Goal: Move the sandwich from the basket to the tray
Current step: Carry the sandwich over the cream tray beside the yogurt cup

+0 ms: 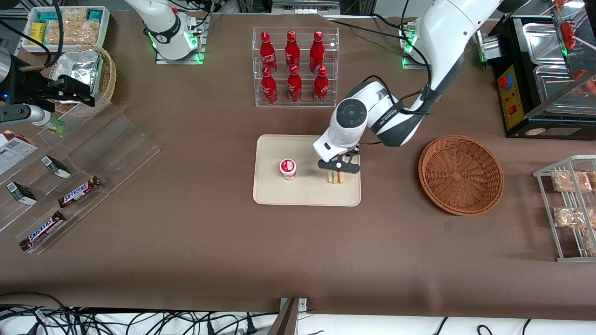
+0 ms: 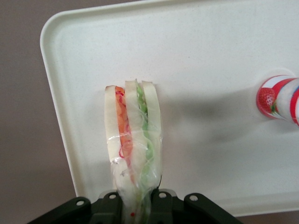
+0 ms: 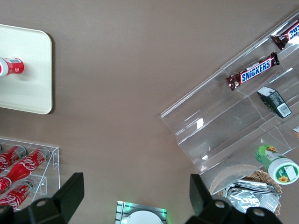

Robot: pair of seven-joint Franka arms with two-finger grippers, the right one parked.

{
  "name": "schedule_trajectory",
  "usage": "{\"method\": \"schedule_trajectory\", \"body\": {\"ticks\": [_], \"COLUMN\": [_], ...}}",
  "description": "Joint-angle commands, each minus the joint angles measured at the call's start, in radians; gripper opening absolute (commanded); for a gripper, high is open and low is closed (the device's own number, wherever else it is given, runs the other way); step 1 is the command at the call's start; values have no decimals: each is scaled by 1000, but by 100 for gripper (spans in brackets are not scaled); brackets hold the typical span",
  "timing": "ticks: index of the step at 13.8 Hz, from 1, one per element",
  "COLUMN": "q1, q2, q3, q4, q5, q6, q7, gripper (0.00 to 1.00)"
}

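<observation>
The sandwich (image 1: 335,177), a small triangular wedge of white bread with red and green filling in clear wrap, stands on edge on the flat rectangular cream-beige tray (image 1: 307,195) near the centre of the front view, at the tray's end toward the working arm. The left arm's black two-finger gripper (image 1: 338,168) sits directly above it, and in the wrist view the fingers are closed tight against the wrap at the wedge's near end (image 2: 135,200), holding the sandwich. A small white cup with a red strawberry label (image 1: 288,169) stands on the same tray, apart from the sandwich. The round reddish-brown woven wicker basket (image 1: 461,174) lies right of centre in the front view, well apart from the tray. Everything rests on a brown cloth-covered table (image 1: 209,242). A clear rack of red bottles (image 1: 293,65) stands at upper centre, and clear acrylic shelves with Snickers bars (image 1: 79,191) fill the left edge.
</observation>
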Motion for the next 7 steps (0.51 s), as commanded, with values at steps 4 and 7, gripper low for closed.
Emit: {"method": "schedule_trajectory", "body": {"ticks": [4,7], "q1": [-20,-17], "q2": [48,36], "q3": [3,3], "q4": [26,27], "q5": [52,52], "q6": [25,19], "q7": [-55,-56], "gripper": [59,100]}}
